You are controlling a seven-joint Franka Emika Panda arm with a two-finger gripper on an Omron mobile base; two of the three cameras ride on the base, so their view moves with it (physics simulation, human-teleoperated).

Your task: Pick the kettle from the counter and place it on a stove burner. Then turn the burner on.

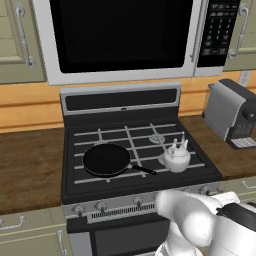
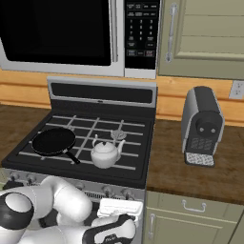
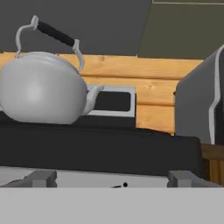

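- Kitchen backdrop: a dark wood counter (image 1: 30,165) runs either side of a black stove (image 1: 135,175), with a microwave (image 1: 120,37) across the top of the left base view and a grey coffee machine (image 2: 202,125) at the right of the right base view.
- Placement looks done: the kettle (image 1: 176,158) sits on the stove's front right grate, right of center in the left base view, just beside the frying pan (image 1: 106,160) but apart from it.
- Whether it sits squarely over a stove burner (image 2: 118,135) I cannot tell.
- Left to do, I judge: turning a knob (image 1: 138,201) on the silver strip.
- In the hand view the kettle stands upright at upper left, spout toward frame right, handle looping along that same line.
- Gripper: jaws spread wide, holding nothing; it faces the stove front from low down.
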